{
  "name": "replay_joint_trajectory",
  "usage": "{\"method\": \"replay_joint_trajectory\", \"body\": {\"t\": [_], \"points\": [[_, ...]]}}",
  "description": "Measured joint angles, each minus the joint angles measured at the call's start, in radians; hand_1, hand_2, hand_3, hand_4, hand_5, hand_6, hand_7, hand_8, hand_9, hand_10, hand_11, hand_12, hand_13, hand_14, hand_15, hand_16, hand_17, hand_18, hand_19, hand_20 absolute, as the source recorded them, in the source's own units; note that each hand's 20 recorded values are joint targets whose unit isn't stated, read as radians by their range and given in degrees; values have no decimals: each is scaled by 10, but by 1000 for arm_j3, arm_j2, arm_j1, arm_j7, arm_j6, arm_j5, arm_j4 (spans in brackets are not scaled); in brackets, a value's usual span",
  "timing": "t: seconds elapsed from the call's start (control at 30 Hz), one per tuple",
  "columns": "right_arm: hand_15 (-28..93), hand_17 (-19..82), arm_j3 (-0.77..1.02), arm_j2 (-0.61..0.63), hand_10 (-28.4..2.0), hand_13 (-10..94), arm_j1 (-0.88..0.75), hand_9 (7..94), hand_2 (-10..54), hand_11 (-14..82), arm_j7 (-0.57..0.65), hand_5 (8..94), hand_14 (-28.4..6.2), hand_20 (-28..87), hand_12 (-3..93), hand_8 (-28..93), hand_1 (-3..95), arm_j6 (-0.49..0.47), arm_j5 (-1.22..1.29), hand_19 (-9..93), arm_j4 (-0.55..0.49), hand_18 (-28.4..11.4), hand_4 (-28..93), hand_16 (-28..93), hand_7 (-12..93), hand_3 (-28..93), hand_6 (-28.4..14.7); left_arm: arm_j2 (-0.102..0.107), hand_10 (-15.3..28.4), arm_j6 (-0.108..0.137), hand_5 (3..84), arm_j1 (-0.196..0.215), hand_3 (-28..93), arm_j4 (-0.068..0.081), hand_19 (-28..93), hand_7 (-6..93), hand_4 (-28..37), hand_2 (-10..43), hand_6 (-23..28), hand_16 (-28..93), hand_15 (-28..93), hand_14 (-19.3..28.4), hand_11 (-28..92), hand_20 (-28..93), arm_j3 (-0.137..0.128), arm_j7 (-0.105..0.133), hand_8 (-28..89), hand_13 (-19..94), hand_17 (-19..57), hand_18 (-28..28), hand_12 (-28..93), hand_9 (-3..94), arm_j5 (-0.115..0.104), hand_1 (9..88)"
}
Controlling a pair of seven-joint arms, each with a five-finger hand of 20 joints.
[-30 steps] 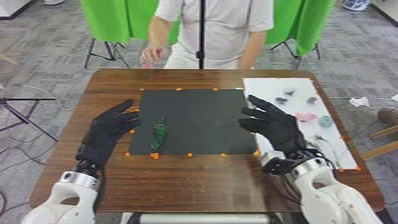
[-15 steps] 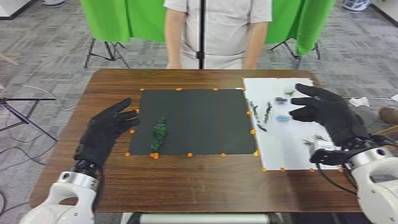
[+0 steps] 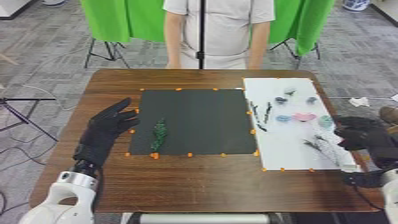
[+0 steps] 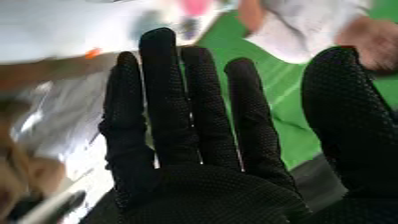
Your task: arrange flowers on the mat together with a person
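Beside the white sheet [image 3: 281, 154], right hand [image 3: 362, 135], shifted outward; left hand [image 3: 112, 121], unmoved; all fingers loosely extended, empty

I can't read any words, numbers, labels or signs here — not in the head view, and not in the right wrist view.
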Motion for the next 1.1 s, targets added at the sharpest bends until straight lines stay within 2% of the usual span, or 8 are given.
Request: {"method": "replay_joint_trajectory", "body": {"t": [0.3,0.43,0.63,0.83,0.97,1.1], "points": [[539,261,-37,58,-126,539,-5,557,-62,258,73,490,-128,287,163,-156,302,1,-199,727,99,-224,-258,119,242,808,4,1,196,-1,381,2,794,0,489,117,-234,45,78,-75,489,273,253,142,0,-7,-83,270,-94,267,103,370,-1,257],[555,268,-42,58,-128,554,-12,576,-89,285,111,509,-120,283,168,-160,308,-14,-258,729,106,-222,-263,120,259,799,4,1,196,-1,382,6,794,0,489,116,-233,45,78,-75,490,272,253,142,0,-7,-83,270,-94,267,103,370,-1,257],[568,275,-89,73,-131,567,-19,587,-95,318,139,522,-118,280,170,-163,304,-38,-479,733,114,-221,-263,123,262,778,2,2,196,1,381,10,794,0,489,117,-234,45,78,-75,489,272,251,142,1,-6,-82,270,-94,267,102,369,-4,257],[581,285,-146,94,-132,579,18,597,-95,333,174,540,-116,281,172,-160,304,-57,-497,739,128,-222,-261,127,268,765,2,15,197,4,382,9,795,0,489,117,-233,44,78,-75,489,273,253,142,5,-3,-82,269,-94,267,102,369,-9,257],[594,313,-192,114,-125,624,65,655,-95,353,208,603,-102,277,174,-165,344,-66,-531,757,142,-210,-261,134,274,750,15,17,197,5,381,8,795,0,489,117,-233,45,78,-75,489,273,252,142,5,0,-83,269,-94,266,102,370,-9,257],[585,375,-256,142,-103,721,109,796,-95,361,261,754,-76,263,200,-19,476,-66,-641,805,157,-186,-280,175,288,634,27,18,197,6,382,6,795,0,490,117,-233,44,78,-74,490,274,253,142,5,5,-83,269,-94,267,102,369,-10,257]]}}
